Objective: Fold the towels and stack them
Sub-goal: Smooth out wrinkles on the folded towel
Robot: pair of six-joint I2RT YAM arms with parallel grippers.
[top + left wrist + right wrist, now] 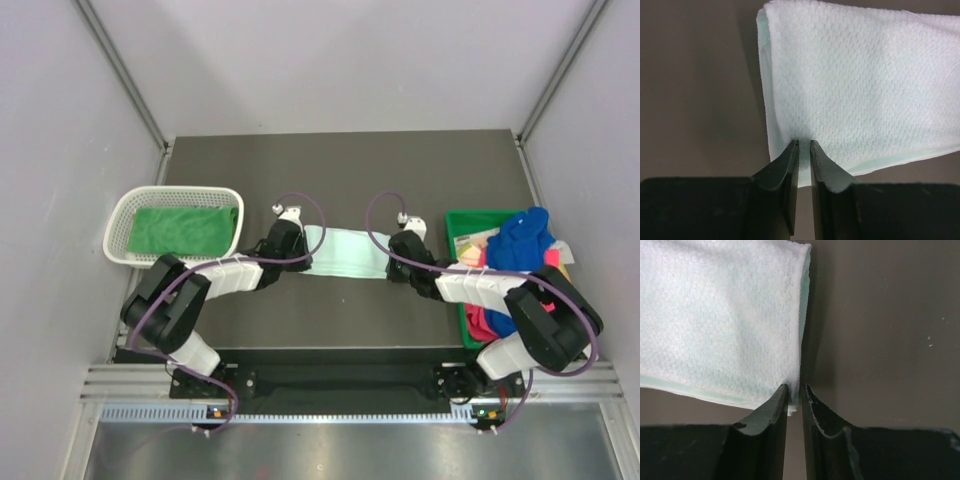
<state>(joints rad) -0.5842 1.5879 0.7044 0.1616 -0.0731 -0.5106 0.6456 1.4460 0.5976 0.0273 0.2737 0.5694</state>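
Mint towel (345,252) lies flat mid-table (340,170), folded into a wide band that runs left-right between the two arms. It is pale mint-white with a fine waffle texture and a greener hem along the near edge. The layers show at both short ends, and the left end is rounded over.

Left gripper (303,245) is at the towel's left end. In the left wrist view its jaws (804,142) are almost together on the near edge, with pale cloth in the slit: not pinching the mint towel (865,85).

Right gripper (393,250) is at the right end. Its jaws (796,386) are nearly closed at the near right corner of the towel (720,320). The towel's pale edge shows in the slit, between the jaws.

Green towel (180,228) lies folded in the white basket (120,205), far left. Blue towel (525,240) and pink towel (478,322) are bunched in the green bin (455,215), far right.
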